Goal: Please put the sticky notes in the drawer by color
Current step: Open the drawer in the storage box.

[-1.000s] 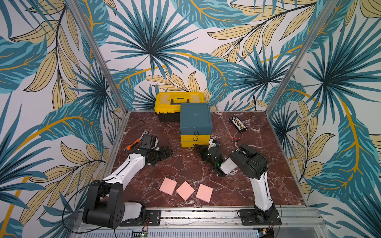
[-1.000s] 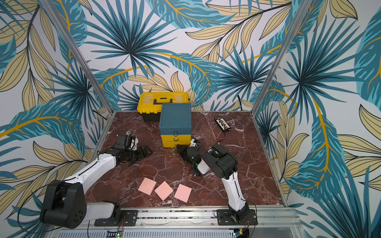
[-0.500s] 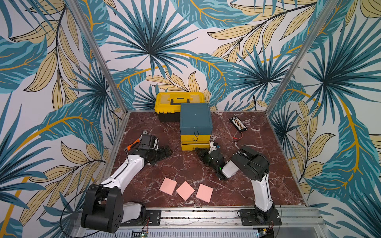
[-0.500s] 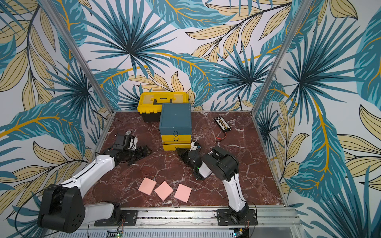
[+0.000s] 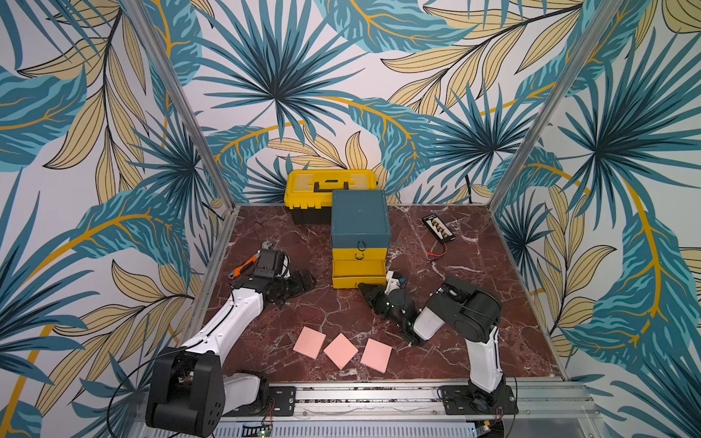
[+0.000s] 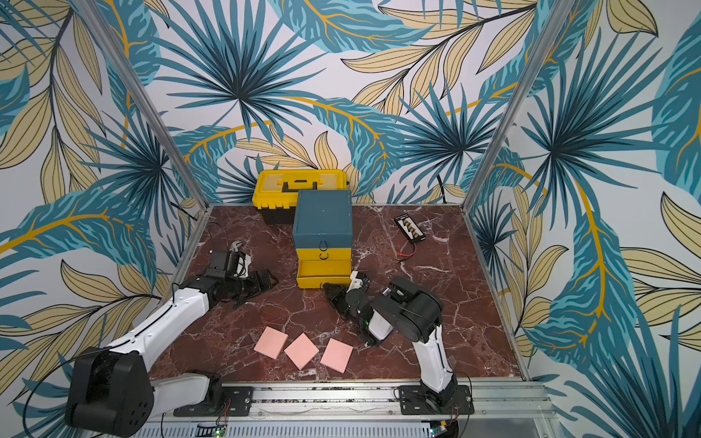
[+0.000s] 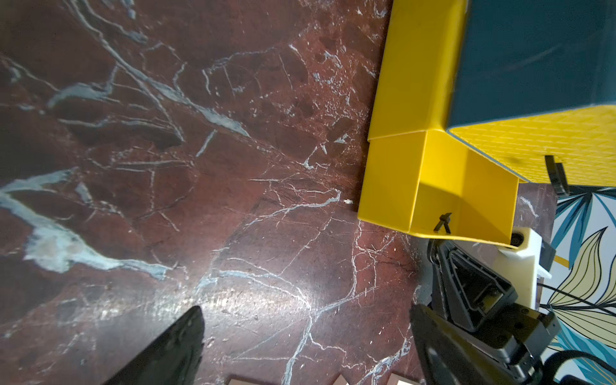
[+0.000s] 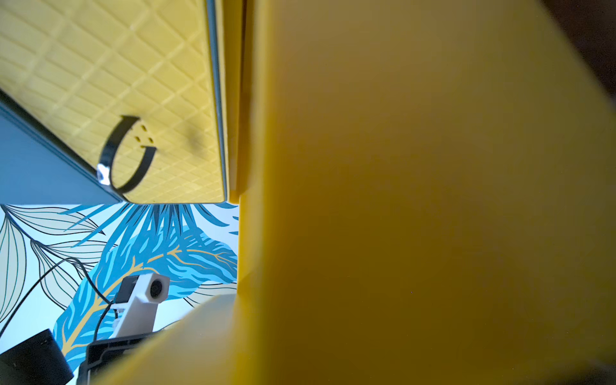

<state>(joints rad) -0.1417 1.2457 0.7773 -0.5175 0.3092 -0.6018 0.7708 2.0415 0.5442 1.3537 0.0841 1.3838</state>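
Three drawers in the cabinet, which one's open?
The bottom yellow drawer: it is pulled out, its inside showing. The middle yellow drawer and top teal drawer sit flush.

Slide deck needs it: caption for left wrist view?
Bottom drawer open, visible part bare, right hand at its front.

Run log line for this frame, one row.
bottom drawer: part open | right gripper: shut at drawer front | left gripper: open, empty | pink sticky notes: three on table, untouched
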